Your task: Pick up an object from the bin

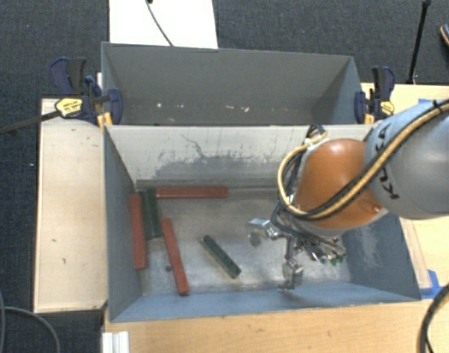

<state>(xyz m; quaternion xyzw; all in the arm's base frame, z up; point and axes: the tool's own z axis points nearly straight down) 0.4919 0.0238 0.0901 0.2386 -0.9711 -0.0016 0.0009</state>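
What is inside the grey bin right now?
In the bin: back red stick, left red stick, slanted red stick, left green stick, middle green stick. The gripper is low at right; the arm's orange cover hides the floor under it.

From my station I see dark grey carpet (33,20) across the upper and left frame, a black cable (157,17) trailing at top centre, evenly lit.

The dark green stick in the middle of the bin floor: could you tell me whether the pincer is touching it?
Apart. The camera view shows bare bin floor between the dark green stick and the pincer to its right.
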